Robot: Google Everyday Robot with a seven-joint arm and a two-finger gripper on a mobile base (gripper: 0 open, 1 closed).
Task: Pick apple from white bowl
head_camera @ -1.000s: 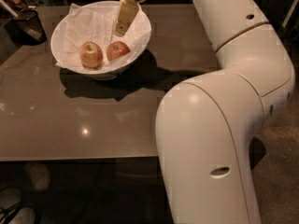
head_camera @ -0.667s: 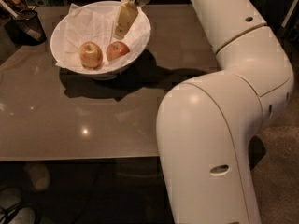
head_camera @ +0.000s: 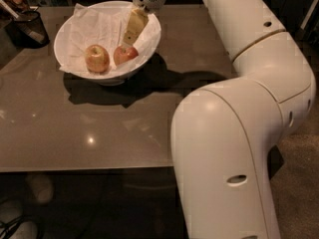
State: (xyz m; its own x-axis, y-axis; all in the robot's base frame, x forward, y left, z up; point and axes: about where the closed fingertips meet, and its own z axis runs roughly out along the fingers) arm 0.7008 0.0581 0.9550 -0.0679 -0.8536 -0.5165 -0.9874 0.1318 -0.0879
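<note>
gripper [head_camera: 128,40] slightly lower, just above apple [head_camera: 124,55] in white bowl [head_camera: 149,39] | its opening unclear | apple round

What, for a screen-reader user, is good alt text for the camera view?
The gripper reaches into the white bowl, close over the redder apple; a paler apple lies beside it. The bowl sits on a brown table near a dark cup.
</note>
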